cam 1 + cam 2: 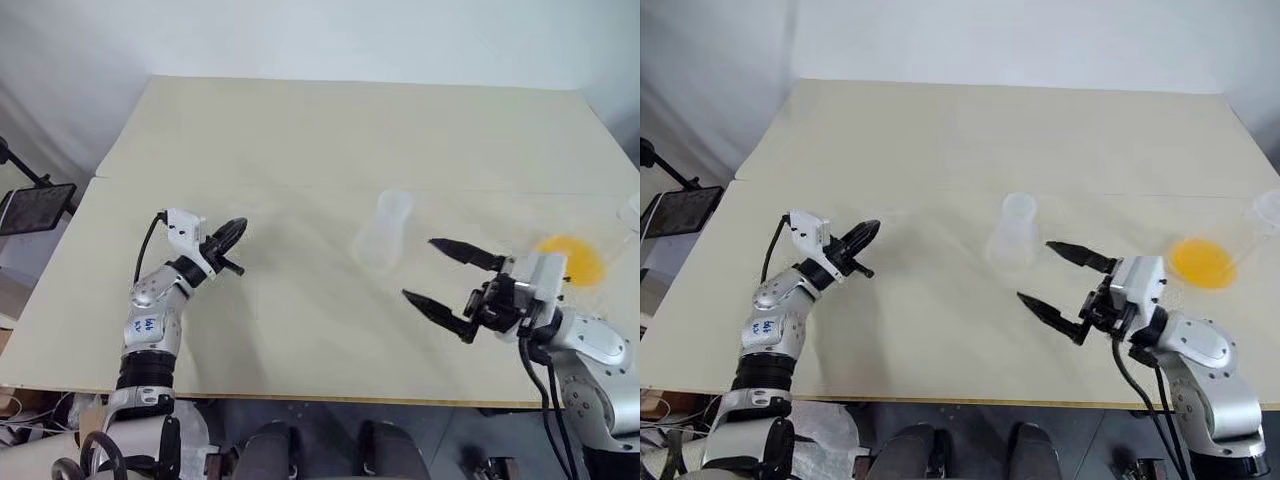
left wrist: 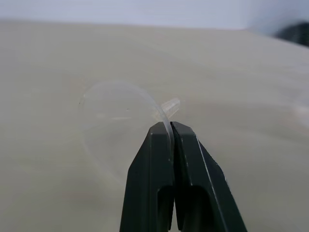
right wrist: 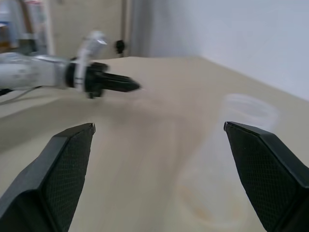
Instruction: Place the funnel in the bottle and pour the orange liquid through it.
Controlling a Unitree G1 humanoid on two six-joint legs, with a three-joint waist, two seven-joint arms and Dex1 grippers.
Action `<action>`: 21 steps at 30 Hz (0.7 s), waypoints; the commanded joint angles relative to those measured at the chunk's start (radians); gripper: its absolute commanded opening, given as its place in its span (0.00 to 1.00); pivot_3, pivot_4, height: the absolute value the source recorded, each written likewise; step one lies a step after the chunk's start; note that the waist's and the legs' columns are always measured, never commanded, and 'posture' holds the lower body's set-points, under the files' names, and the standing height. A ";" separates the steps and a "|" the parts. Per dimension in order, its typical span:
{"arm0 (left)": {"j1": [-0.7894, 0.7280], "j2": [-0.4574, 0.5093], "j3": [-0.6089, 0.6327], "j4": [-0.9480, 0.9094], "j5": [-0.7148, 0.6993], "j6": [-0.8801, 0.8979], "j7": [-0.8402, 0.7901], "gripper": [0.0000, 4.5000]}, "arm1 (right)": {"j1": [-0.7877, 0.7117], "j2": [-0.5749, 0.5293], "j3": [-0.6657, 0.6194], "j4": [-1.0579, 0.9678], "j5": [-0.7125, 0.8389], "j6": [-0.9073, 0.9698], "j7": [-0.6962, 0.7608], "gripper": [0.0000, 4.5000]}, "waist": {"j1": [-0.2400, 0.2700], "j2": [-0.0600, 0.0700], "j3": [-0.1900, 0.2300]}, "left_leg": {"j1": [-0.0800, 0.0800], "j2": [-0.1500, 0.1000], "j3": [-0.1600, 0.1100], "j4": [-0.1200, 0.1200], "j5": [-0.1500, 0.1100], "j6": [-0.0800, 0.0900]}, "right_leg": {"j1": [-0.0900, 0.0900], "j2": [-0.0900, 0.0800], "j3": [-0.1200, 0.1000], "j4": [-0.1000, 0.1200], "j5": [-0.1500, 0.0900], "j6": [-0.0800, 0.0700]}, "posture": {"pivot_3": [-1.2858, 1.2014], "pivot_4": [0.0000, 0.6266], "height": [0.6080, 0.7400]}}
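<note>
R gripper (image 1: 1048, 273) gaping wide just beside bottle (image 1: 1013, 231) at table (image 1: 940, 130) centre; orange liquid (image 1: 1202, 262) far right. L gripper (image 2: 172, 126) pinches funnel (image 2: 116, 121) by rim only — thin grip, could slip/twist en route.

Beige tabletop (image 1: 300, 140), two abutting panels. Dark tablet on stand (image 1: 35, 207) beyond its left edge.

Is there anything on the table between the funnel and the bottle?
No. From the funnel pinched in the left gripper to the bottle, the right eye view shows bare table.
</note>
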 commanded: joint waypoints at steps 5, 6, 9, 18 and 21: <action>-0.272 0.086 -0.128 -0.064 -0.034 -0.008 -0.344 0.01 | 0.139 0.043 -0.136 -0.067 0.003 -0.049 -0.080 1.00 | 0.005 0.000 0.000 | -0.001 -0.001 0.000 0.001 0.000 0.000 | 0.001 0.000 0.000 0.000 0.000 0.000 | 0.52 0.24 1.00; -0.322 0.084 -0.155 -0.041 -0.022 -0.021 -0.391 0.01 | 0.158 0.050 -0.144 -0.066 -0.002 -0.055 -0.086 1.00 | 0.004 0.000 0.000 | -0.001 -0.003 0.000 0.001 0.000 0.000 | 0.001 0.000 0.000 -0.001 0.000 0.000 | 0.52 0.24 1.00; -0.470 0.060 -0.212 0.051 0.016 -0.069 -0.465 0.01 | 0.200 0.062 -0.159 -0.064 -0.010 -0.070 -0.097 1.00 | -0.001 0.000 0.000 | -0.001 -0.004 0.002 0.000 0.000 0.000 | 0.001 0.002 0.001 -0.001 0.000 0.000 | 0.52 0.24 1.00; -0.746 -0.031 -0.310 0.314 0.149 -0.269 -0.546 0.01 | 0.258 0.094 -0.212 -0.050 0.004 -0.098 -0.138 1.00 | -0.002 0.000 0.000 | 0.000 -0.003 0.009 -0.001 0.000 0.000 | -0.001 0.003 0.003 -0.002 0.000 0.000 | 0.52 0.24 1.00; -0.773 -0.039 -0.347 0.370 0.204 -0.345 -0.568 0.01 | 0.275 0.109 -0.222 -0.049 0.001 -0.108 -0.148 1.00 | -0.002 0.000 0.000 | 0.000 -0.003 0.008 -0.001 0.000 0.000 | -0.001 0.003 0.003 -0.002 0.000 0.000 | 0.52 0.24 1.00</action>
